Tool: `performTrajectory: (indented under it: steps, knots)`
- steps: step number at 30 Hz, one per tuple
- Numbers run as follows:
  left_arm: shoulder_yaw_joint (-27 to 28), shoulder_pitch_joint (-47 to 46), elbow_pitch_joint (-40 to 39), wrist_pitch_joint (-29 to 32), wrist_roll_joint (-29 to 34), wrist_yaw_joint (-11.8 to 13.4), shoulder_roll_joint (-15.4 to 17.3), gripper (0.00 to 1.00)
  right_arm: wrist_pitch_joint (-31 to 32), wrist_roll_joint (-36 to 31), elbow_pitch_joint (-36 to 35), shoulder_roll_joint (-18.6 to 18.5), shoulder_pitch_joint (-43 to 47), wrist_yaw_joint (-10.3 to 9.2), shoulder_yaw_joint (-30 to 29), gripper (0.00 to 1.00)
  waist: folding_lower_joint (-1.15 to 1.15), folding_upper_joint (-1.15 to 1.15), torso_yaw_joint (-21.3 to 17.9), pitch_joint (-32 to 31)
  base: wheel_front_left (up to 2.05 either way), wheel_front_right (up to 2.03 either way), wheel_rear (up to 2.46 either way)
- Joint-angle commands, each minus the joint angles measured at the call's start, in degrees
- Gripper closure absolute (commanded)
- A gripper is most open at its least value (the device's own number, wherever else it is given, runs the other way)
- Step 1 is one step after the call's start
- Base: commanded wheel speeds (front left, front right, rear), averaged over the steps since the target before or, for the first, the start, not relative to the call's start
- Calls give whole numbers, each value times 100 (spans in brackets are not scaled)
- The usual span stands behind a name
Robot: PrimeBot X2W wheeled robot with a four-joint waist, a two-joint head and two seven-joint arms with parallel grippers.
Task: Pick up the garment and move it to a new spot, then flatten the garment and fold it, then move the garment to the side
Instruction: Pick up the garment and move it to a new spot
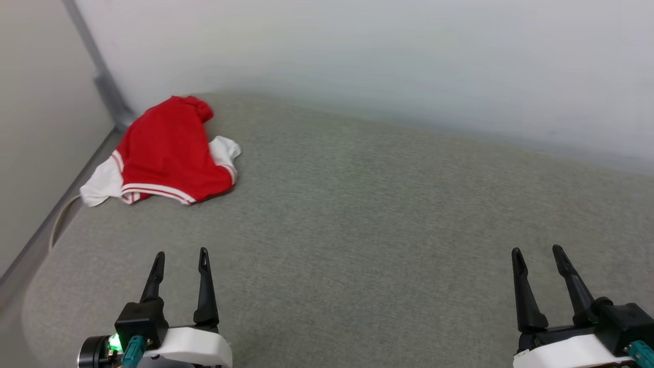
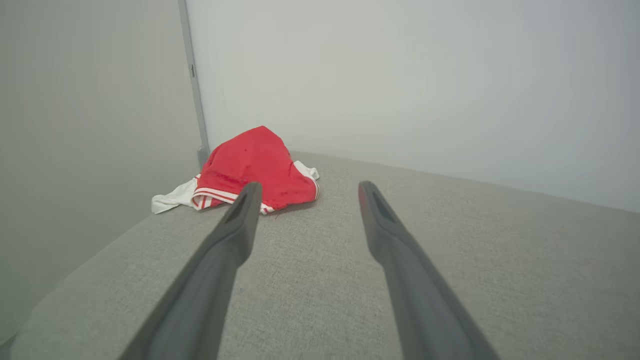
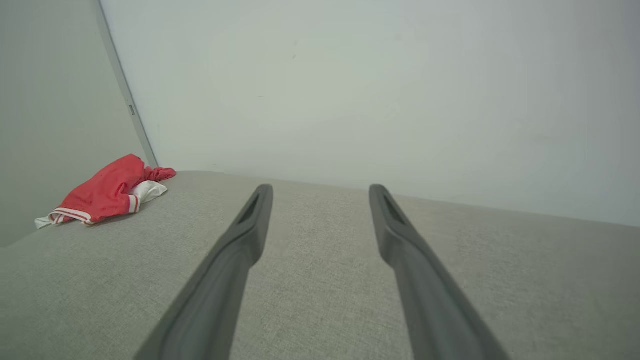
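Note:
The garment (image 1: 166, 151) is a red shirt with white sleeves and red-and-white striped trim, lying bunched in a heap at the far left corner of the grey fabric surface (image 1: 357, 214). Its lettering is hidden. It appears ahead of the fingers in the left wrist view (image 2: 252, 167) and far to the left in the right wrist view (image 3: 107, 192). My left gripper (image 1: 182, 254) hovers open near the front left, well short of the garment, nothing between its fingers. My right gripper (image 1: 538, 251) is open at the front right, far from the garment.
Pale walls close the surface in at the back and left, with a grey vertical strip (image 1: 99, 76) in the corner behind the garment. The surface's rounded left edge (image 1: 38, 271) drops away beside my left gripper. Wide bare grey fabric lies between the grippers.

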Motion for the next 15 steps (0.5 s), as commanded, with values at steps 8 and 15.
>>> performTrajectory:
  steps: [8, 15]
  knots:
    - [66, 0, 11, -16, -54, -5, -6, 0, -14, 11, -28, 14, 60, -4, 9, 0, 0, 0, 717, 56, 0, 0, 0]
    - [102, 10, 37, -16, -97, -1, -6, 0, -14, 35, -7, 14, 68, -4, 36, 0, 0, 0, 1180, 49, 0, 0, 0]
